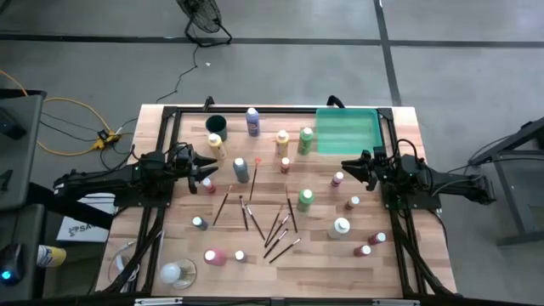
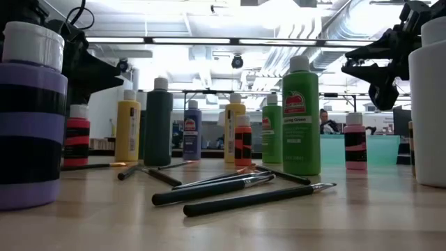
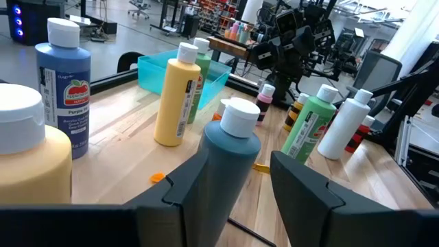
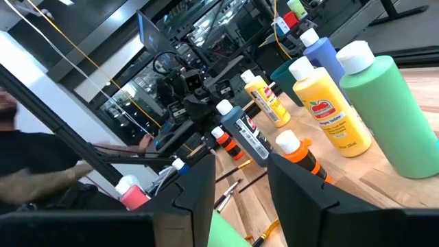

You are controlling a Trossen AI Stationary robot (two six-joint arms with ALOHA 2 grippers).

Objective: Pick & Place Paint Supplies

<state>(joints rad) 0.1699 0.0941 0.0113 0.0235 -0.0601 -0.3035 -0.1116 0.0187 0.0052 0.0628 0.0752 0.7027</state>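
Left gripper (image 1: 206, 169) hung over the left half of the table, its jaws parted and holding nothing; in the left wrist view its two dark fingers (image 3: 185, 185) framed a dark teal bottle (image 3: 230, 161) without touching it. Right gripper (image 1: 347, 167) hung over the right half, just below the translucent green tray (image 1: 347, 129), jaws likewise parted and empty; its fingers (image 4: 298, 185) showed a clear gap in the right wrist view. Between the two grippers stood the dark teal bottle, an orange bottle (image 1: 285, 165) and a yellow bottle (image 1: 281, 141). A blue bottle (image 1: 252, 121) and a dark round cup (image 1: 216, 124) stood near the far edge of the wooden table (image 1: 408, 255). A bundle of dark-handled paintbrushes (image 1: 276, 231) lay loose at the table's middle, in front of a green bottle (image 1: 305, 200). A white bottle (image 1: 340, 228) and pink bottles (image 1: 214, 256) stood or lay scattered nearer the front edge.
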